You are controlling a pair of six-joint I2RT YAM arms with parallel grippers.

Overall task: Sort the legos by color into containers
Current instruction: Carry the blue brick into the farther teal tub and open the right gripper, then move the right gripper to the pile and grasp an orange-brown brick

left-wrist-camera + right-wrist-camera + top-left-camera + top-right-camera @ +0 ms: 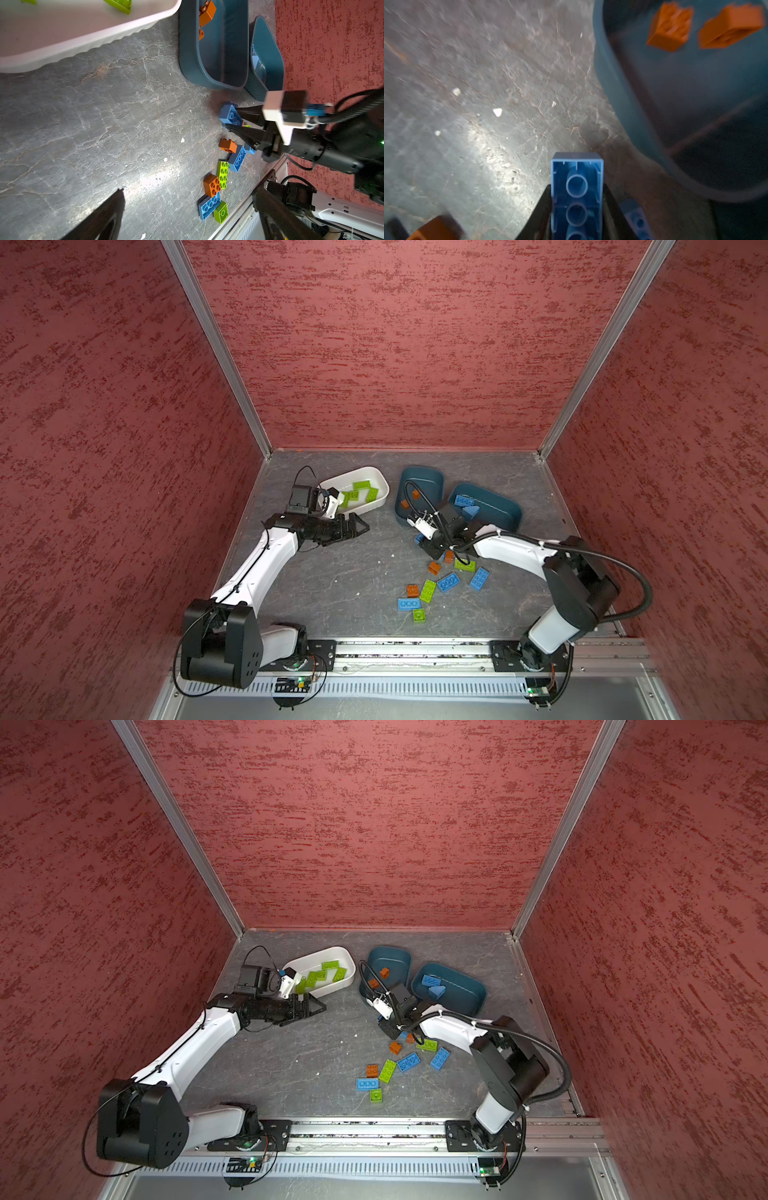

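In both top views, the left gripper (360, 526) is hanging with its jaws spread wide and holding nothing, just beside the white tub (384, 489), in which several green bricks (360, 485) are lying. The right gripper (420, 540) is reaching toward the middle of the grey table (332, 580), near the front of the middle teal tub (419, 475), which is holding two orange bricks (415, 494). The end teal tub (505, 514) beside it is holding two blue pieces (464, 501). Loose bricks (448, 583) in all three colours are lying by the right arm. In the left wrist view, the right gripper is pinching a blue brick (229, 113), tilted, at its fingertips. In the right wrist view, that brick is showing its hollow underside, with black fingers (544, 209) pressing against both long sides. Whether it is touching the table cannot be told.
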